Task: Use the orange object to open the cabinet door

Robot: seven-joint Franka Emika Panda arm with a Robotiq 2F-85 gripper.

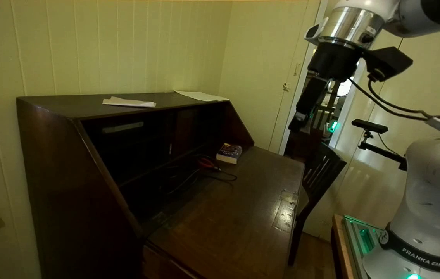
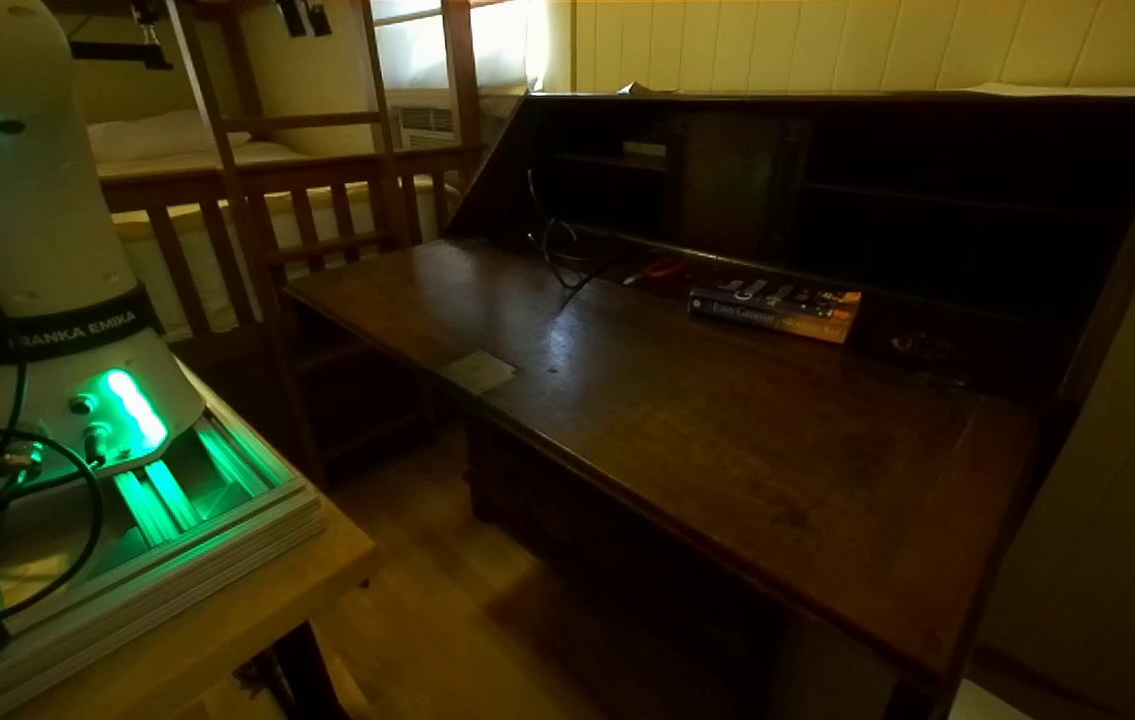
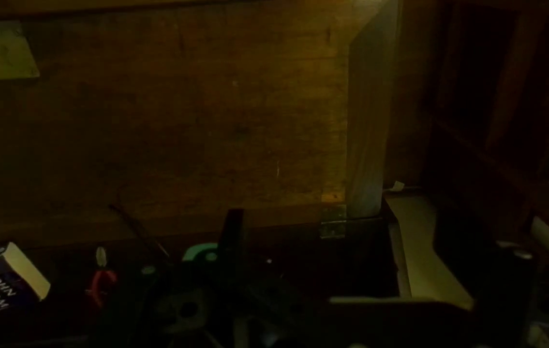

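Note:
The cabinet door (image 2: 727, 180) is a narrow upright dark wooden panel among the desk's inner compartments. It also shows dimly in an exterior view (image 1: 183, 130) and looks shut; I cannot make it out in the wrist view. A tool with red-orange handles (image 2: 659, 271), perhaps pliers, lies below the door by a black cable; it shows in an exterior view (image 1: 206, 162) and the wrist view (image 3: 102, 285). My gripper (image 1: 298, 123) is raised in the air in front of the desk, apart from door and tool. In the wrist view its dark fingers (image 3: 347, 232) stand wide apart with nothing between them.
A thick paperback book (image 1: 229, 153) lies right of the tool. The fold-down flap (image 1: 239, 209) is lowered as a work surface. Papers (image 1: 128, 102) lie on the desk top. A dark chair (image 1: 316, 182) stands by the flap. A bunk bed (image 2: 317, 200) stands behind.

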